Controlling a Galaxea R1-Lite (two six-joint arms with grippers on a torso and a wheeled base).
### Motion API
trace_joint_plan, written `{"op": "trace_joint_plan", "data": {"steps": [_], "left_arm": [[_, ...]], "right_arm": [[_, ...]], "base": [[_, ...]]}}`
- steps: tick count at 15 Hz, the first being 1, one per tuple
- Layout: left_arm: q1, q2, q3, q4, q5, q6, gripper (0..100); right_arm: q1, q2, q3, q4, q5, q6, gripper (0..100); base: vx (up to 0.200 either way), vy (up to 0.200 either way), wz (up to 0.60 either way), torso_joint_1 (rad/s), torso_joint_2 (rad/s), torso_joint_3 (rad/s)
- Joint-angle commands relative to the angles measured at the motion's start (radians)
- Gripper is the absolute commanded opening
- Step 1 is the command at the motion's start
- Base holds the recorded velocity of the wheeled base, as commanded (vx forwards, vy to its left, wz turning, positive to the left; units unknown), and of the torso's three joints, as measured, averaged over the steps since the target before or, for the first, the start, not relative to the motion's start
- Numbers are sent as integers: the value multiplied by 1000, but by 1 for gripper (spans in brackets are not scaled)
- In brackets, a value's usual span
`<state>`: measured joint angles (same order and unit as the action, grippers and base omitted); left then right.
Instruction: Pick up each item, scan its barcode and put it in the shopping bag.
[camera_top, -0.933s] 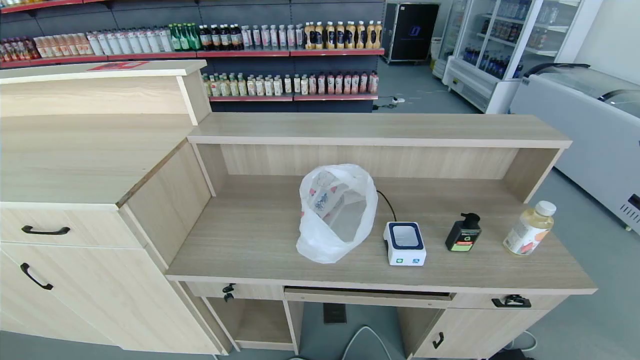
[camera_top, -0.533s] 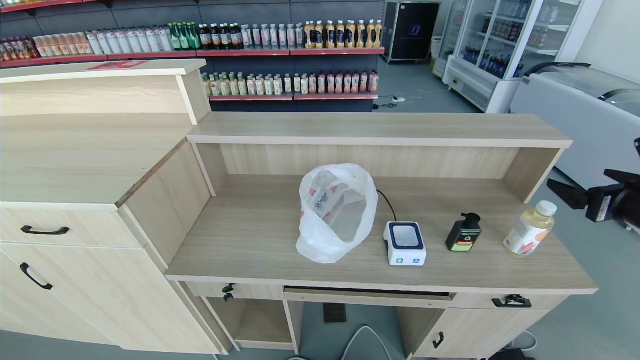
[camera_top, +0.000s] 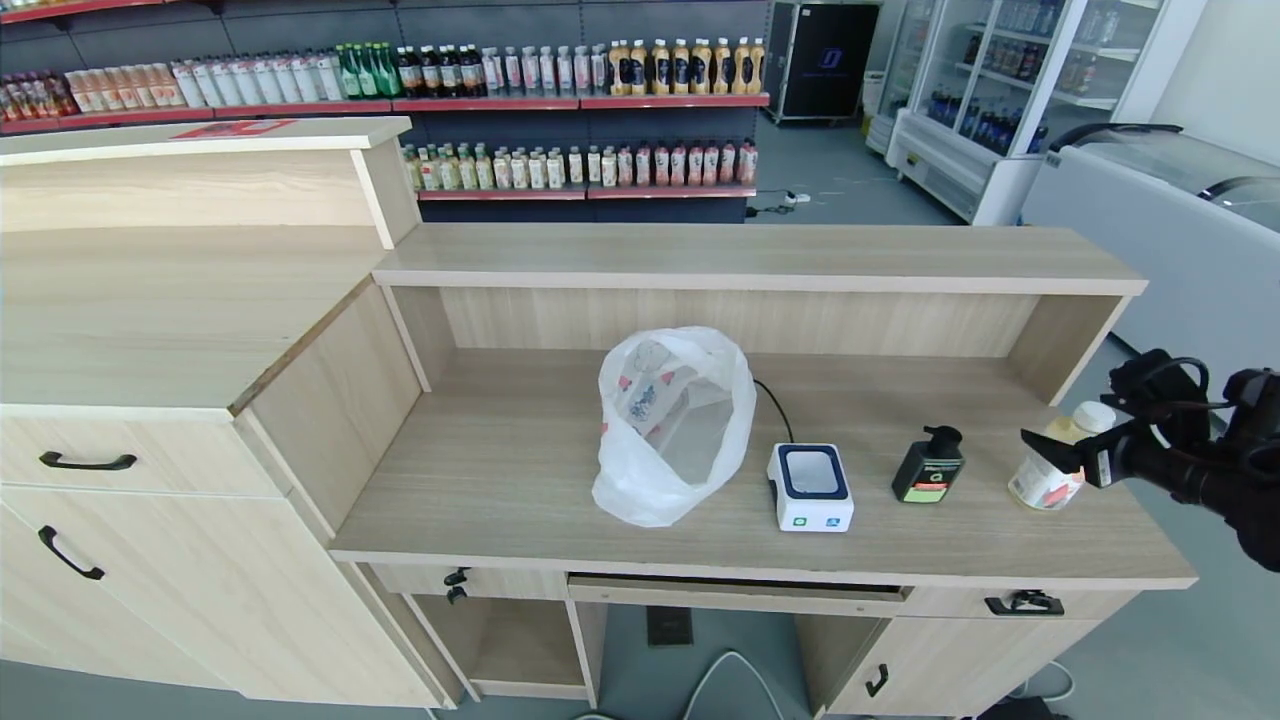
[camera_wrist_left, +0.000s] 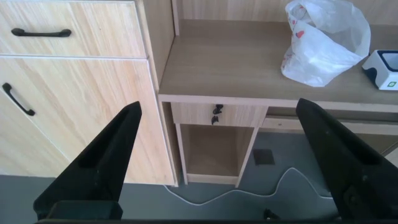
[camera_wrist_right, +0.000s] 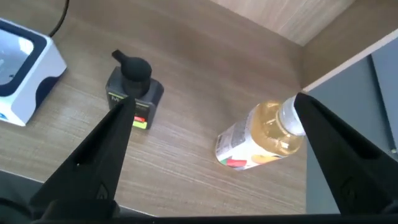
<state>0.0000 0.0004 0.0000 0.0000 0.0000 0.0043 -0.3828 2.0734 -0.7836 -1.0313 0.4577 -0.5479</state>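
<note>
Head view. Pale wood checkout counter (camera_top: 520, 470) with a raised ledge behind.
- White plastic shopping bag (camera_top: 672, 425) stands on the lower desktop near its middle, mouth gaping toward the robot, a printed packet visible inside.
- Barcode scanner (camera_top: 810, 486) just beside the bag, on the robot's right; its black cable runs back behind the bag.
- Black pump bottle (camera_top: 927, 466) upright, near the scanner, further right.
- Juice bottle (camera_top: 1050, 475), amber liquid, white cap, upright at the right end of the desktop.
- Right gripper (camera_top: 1075, 425) hangs at the counter's right end, level with the juice bottle. One dark finger crosses in front of the bottle's shoulder. Contact cannot be judged from here.

Left wrist view. Left gripper (camera_wrist_left: 217, 104) sits low, off the desktop, facing the counter front.
- Jaws spread wide, holding nothing.
- Between them: a small drawer with a key in its lock (camera_wrist_left: 216, 114), open shelf space below.
- Drawer cabinet (camera_wrist_left: 74, 74) with black handles to one side.
- Shopping bag (camera_wrist_left: 323, 43) up on the desktop, a corner of the scanner (camera_wrist_left: 382, 65) next to it.

Right wrist view. Right gripper (camera_wrist_right: 212, 99) looks down on the desktop.
- Jaws spread wide, pinching nothing.
- Juice bottle (camera_wrist_right: 261, 140) lies in the gap, its cap close to one fingertip.
- Pump bottle (camera_wrist_right: 134, 93) close to the other fingertip.
- Scanner (camera_wrist_right: 25, 68) beyond that.
</note>
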Motion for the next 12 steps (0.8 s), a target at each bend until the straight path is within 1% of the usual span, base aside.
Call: {"op": "trace_joint_plan", "data": {"steps": [1,2,4,7,9,10,12], "left_arm": [[0,0,0,0,0,0,100],[0,0,0,0,0,0,100],[0,0,0,0,0,0,100],[0,0,0,0,0,0,100],[0,0,0,0,0,0,100],[0,0,0,0,0,0,100],[0,0,0,0,0,0,100]], "right_arm": [[12,74,-5,30,7,-35,100],[15,97,-9,36,12,-63,100],[13,142,-43,39,61,-96,100],[16,212,-135,42,76,-122,100],[25,263,-206,50,84,-164,100],[27,274,-220,56,93,-173,100],[38,312,-276,108,138,-251,100]], "base": [[0,0,0,0,0,0],[0,0,0,0,0,0],[0,0,0,0,0,0],[0,0,0,0,0,0],[0,0,0,0,0,0],[0,0,0,0,0,0],[0,0,0,0,0,0]]}}
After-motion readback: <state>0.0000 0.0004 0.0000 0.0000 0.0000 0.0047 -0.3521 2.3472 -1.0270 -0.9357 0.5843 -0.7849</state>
